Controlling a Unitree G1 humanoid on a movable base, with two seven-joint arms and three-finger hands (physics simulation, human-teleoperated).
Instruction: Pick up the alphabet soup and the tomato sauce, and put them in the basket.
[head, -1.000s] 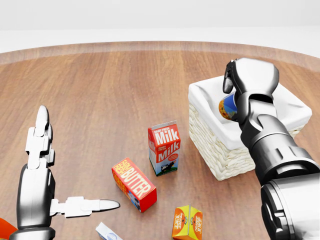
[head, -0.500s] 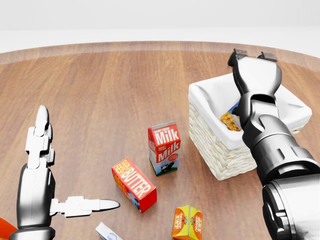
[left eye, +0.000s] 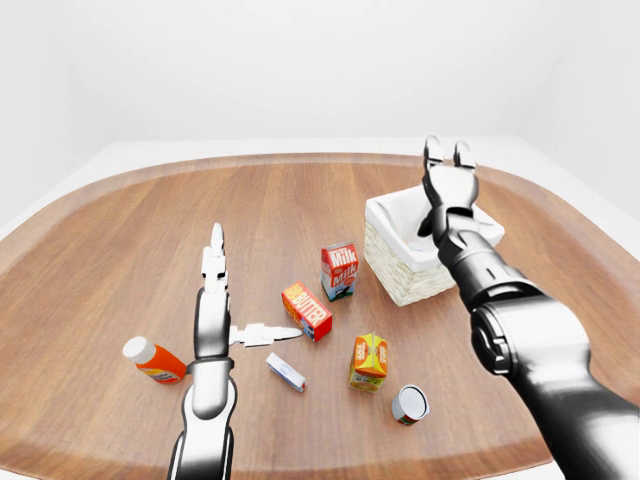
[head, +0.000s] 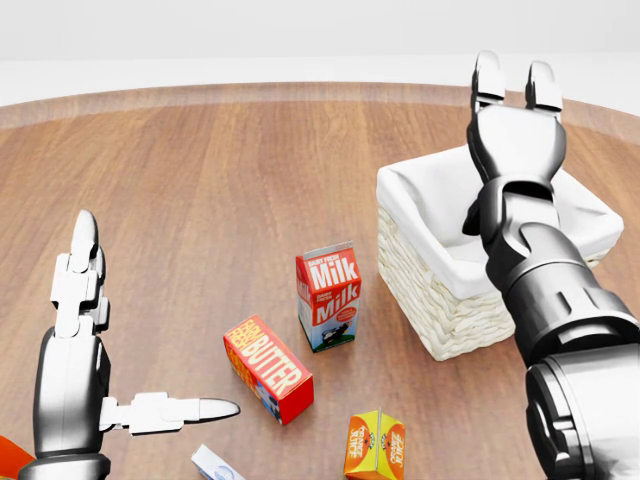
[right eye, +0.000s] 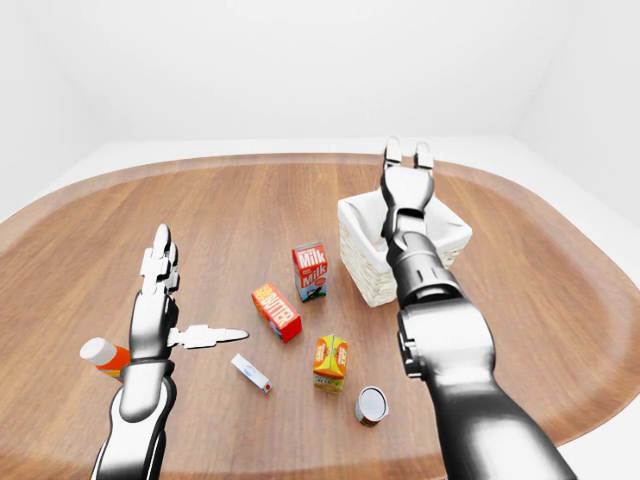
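my right hand (head: 513, 95): fingers spread wide, holding nothing, above the basket (head: 430, 290)
my left hand (head: 95, 345): splayed flat, empty, over bare table (left eye: 120, 240)
cans: one lying by the view's bottom edge (left eye: 410, 404); label unreadable
cartons: milk carton (head: 328, 296), butter box (head: 267, 367), juice carton (left eye: 369, 361), one each
bottle (left eye: 152, 360): one

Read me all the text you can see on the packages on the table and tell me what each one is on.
"Milk", twice: red-and-white milk carton.
"BUTTER": orange-red butter box.
Orange juice carton: print too small to read.
Small white box, orange bottle and can: nothing legible.
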